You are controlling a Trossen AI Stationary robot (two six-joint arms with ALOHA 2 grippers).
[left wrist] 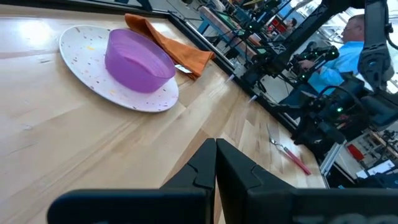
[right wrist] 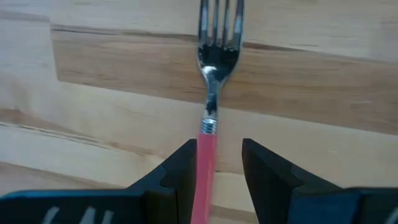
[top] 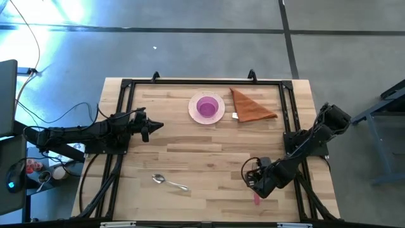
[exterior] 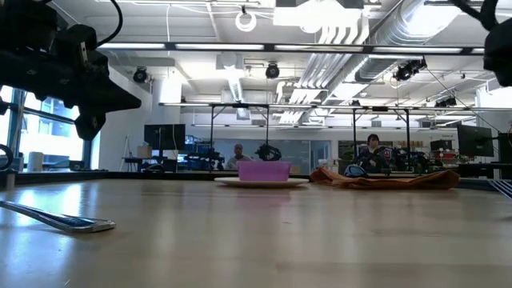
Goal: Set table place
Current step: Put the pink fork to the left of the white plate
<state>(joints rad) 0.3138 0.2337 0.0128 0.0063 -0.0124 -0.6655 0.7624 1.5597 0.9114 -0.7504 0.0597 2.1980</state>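
Pink-handled steel fork (right wrist: 209, 118) lies flat on pale wood-plank table (right wrist: 93, 74) between right gripper's (right wrist: 219, 168) parted black fingers (right wrist: 266, 165), ungripped.

The high view looked straight down on the table (top: 209, 158). The low view faced level across it. Both shared the plate (top: 207, 108) at twelve o'clock.

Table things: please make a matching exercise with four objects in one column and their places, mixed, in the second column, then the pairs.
1. bowl
2. napkin
3. spoon
4. fork

a. between the right gripper's open jaws
b. on the plate
c. alone on the table, near edge
d. just right of the plate

Pairs: 1-b, 2-d, 3-c, 4-a
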